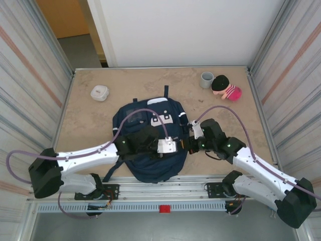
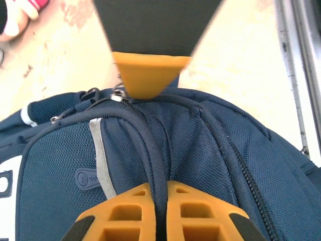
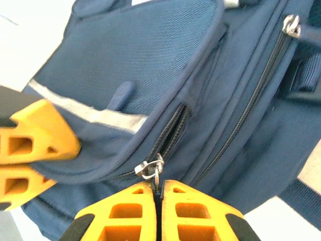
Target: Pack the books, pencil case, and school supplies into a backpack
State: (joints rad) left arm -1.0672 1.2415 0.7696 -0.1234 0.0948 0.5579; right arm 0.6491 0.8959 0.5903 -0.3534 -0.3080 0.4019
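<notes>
White box (image 1: 99, 93): set on the table (image 1: 85, 125) at the far left, well apart from the backpack.
Left gripper (image 2: 160, 187): pinched shut on a dark fabric ridge running along the top of the backpack; the ridge fills a narrow gap between the orange fingers (image 2: 125, 211).
Backpack (image 1: 150, 168): laid flat at the near middle of the table, its front pocket with the white patches turned up; both arms are stretched over its near half.
Zipper pull (image 3: 152, 169): silver, hung at the end of a dark zipper on the backpack's side.
Right gripper (image 3: 158, 185): closed on the zipper pull, with the fingertips pressed together just beside the left gripper.
Grey cup (image 1: 206, 79): stood upright at the far right of the table.
Plush doll (image 1: 226, 88): laid just beside the cup, on its right.
</notes>
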